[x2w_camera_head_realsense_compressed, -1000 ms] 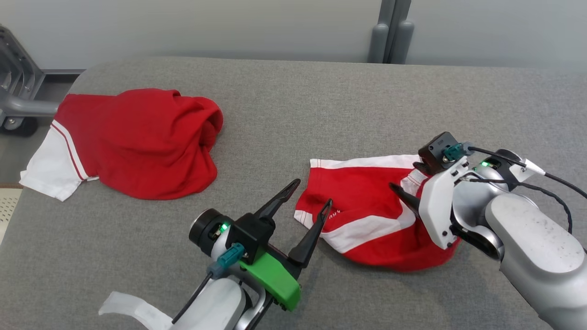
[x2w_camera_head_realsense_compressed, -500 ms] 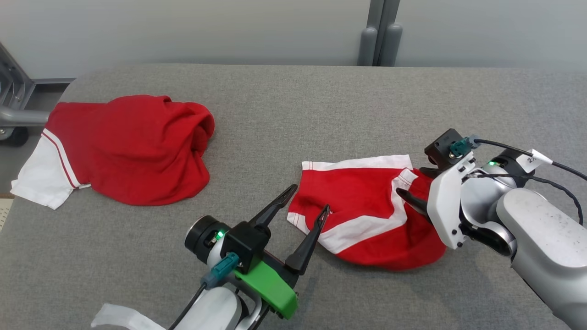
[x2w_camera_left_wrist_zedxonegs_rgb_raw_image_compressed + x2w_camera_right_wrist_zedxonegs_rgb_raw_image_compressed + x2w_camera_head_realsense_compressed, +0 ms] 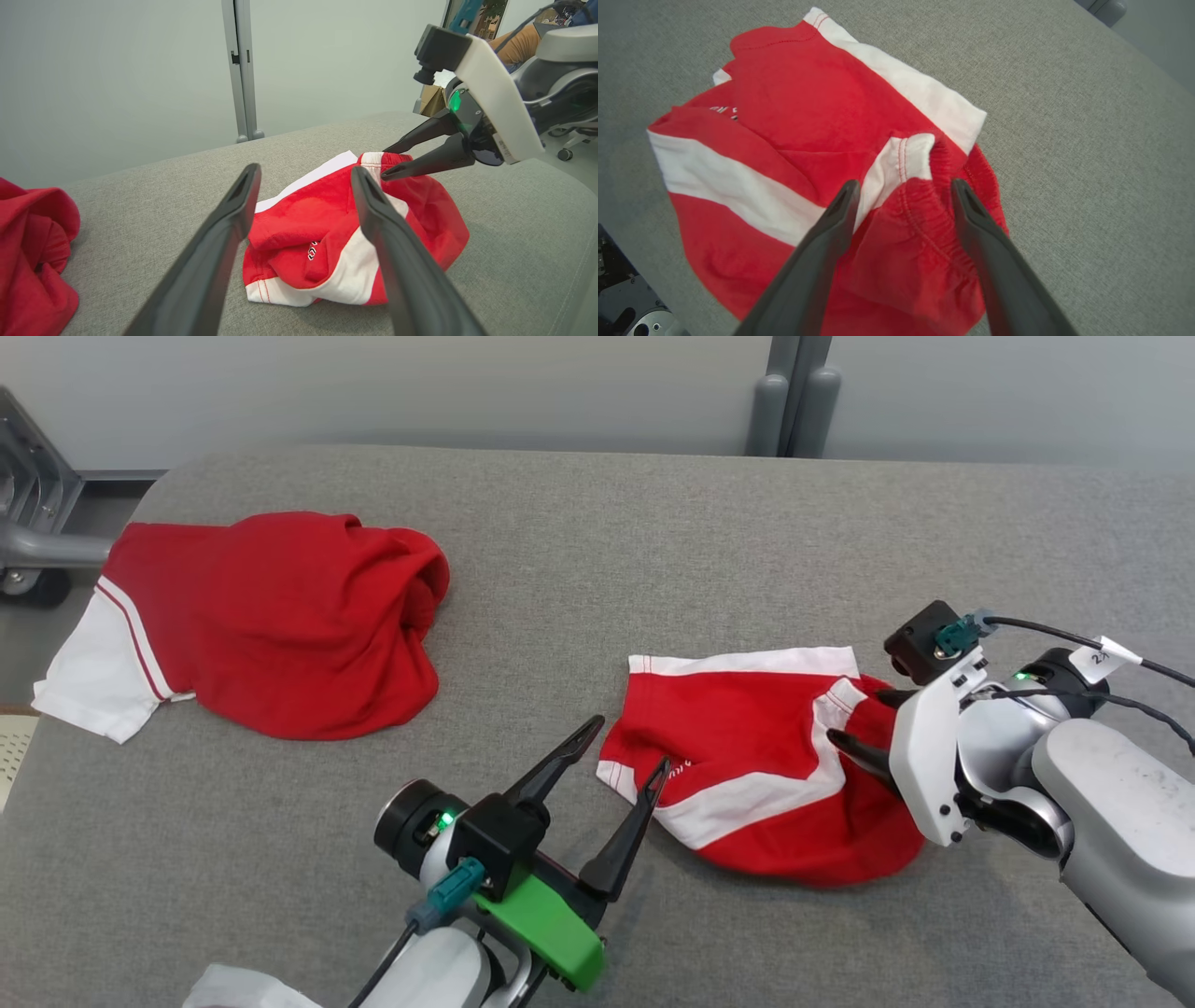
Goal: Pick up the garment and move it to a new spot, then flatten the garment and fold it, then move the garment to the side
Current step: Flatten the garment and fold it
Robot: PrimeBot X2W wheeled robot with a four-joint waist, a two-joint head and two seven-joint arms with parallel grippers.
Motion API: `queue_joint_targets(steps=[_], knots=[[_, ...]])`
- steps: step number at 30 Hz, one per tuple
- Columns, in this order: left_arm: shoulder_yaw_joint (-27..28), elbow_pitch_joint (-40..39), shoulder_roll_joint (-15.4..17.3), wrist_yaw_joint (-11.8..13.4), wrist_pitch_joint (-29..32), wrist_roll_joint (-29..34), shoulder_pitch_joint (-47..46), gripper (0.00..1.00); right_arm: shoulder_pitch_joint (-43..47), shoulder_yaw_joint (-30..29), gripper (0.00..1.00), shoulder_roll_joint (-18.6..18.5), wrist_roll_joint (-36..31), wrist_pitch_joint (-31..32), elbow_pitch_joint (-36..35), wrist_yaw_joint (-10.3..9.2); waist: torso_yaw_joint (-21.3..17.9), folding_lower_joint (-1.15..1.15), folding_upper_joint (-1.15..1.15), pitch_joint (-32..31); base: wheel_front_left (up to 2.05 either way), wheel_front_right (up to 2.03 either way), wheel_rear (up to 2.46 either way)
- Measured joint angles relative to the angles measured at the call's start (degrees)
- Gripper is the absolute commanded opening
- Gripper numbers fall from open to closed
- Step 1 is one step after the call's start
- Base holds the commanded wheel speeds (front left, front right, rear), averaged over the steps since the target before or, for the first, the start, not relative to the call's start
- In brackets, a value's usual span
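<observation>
The garment [image 3: 738, 747], red shorts with white bands, lies crumpled on the grey padded table [image 3: 653, 551], right of centre. My left gripper [image 3: 631, 741] is open at the garment's left hem, one fingertip over the white edge. In the left wrist view the garment [image 3: 299, 224] lies just beyond my left gripper [image 3: 304, 170]. My right gripper [image 3: 854, 714] is open low over the garment's right side. The right wrist view shows the right gripper [image 3: 904, 183] straddling the gathered waistband of the garment [image 3: 784, 107], with nothing pinched. From the left wrist, the right gripper [image 3: 384, 164] points at the garment's far edge.
A second red garment with a white sleeve [image 3: 280, 625] lies bunched at the table's left, its sleeve hanging over the edge; the left wrist view catches part of this second garment [image 3: 32, 261]. A grey metal frame [image 3: 28, 523] stands beyond that edge. A wall post [image 3: 794, 401] rises behind the table.
The head camera has shifted slightly. My right gripper has drawn back a little to the right over the garment. The left gripper has hardly moved, and both stay open.
</observation>
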Motion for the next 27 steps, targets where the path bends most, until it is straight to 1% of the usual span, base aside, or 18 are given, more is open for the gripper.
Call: queue_joint_targets(steps=[2,4,5,6,7,10,12,13,17,19,23,27], knots=[[0.2,0.0,0.0,0.0,0.0,0.2,0.0,1.00,-0.1,0.5,1.00,0.0,0.1,0.0,0.0,0.00,0.4,0.00,0.00,0.1,0.00,0.00,0.00],[0.5,-0.1,0.0,0.0,0.0,0.3,0.0,1.00,-0.6,1.5,0.91,0.1,0.1,0.0,0.0,0.00,0.6,0.00,0.00,0.3,0.00,0.00,0.00],[0.7,-0.1,0.0,0.0,0.0,0.3,0.0,1.00,-1.0,1.8,0.80,0.1,0.1,0.0,-0.1,0.00,0.7,0.00,0.00,0.3,0.00,0.00,0.00],[0.7,-0.1,0.0,0.0,0.0,0.3,0.0,1.00,-1.2,1.9,0.73,0.1,0.1,0.0,-0.2,0.00,0.8,0.00,0.00,0.3,0.00,0.00,0.00],[0.8,-0.2,0.0,0.0,0.0,0.3,0.1,1.00,-1.4,2.1,0.53,0.1,0.2,-0.1,-0.2,0.00,0.8,0.00,0.00,0.3,0.00,0.00,0.00],[0.9,-0.2,0.0,0.0,0.0,0.4,0.1,1.00,-2.2,2.4,0.35,-0.3,0.2,-1.0,-0.5,0.00,0.9,0.00,0.00,0.3,0.00,0.00,0.00],[1.1,-0.2,0.0,0.0,0.0,0.4,0.2,1.00,-2.8,2.8,0.10,-0.7,0.2,-1.1,-0.6,0.00,0.9,0.00,0.00,0.3,0.00,0.00,0.00],[1.3,-0.2,0.1,0.0,0.0,0.4,0.3,1.00,-3.0,3.2,0.00,-0.9,0.2,-1.1,-0.6,0.00,0.8,0.00,0.00,0.3,0.00,0.00,0.00],[2.5,-0.4,0.4,0.0,0.0,0.5,1.1,1.00,-3.2,4.9,0.00,-1.2,0.2,-1.4,-0.6,0.00,0.2,0.00,0.00,0.2,0.00,0.00,0.00],[2.6,-0.4,0.4,0.0,0.0,0.8,1.2,1.00,-3.3,5.1,0.00,-1.2,0.2,-2.6,-1.0,0.00,-0.1,0.00,0.00,0.1,0.00,0.00,0.00],[3.8,-0.6,0.5,0.0,0.0,0.8,1.4,1.00,-5.9,3.0,0.00,-0.9,0.2,-7.4,-2.7,0.00,-1.2,0.00,0.00,-0.2,0.00,0.00,0.00],[4.7,-0.9,0.5,0.0,0.0,0.7,1.8,1.00,-8.4,0.3,0.00,0.5,0.2,-11.6,-4.1,0.01,-2.1,0.00,0.00,-0.5,0.00,0.00,0.00]])
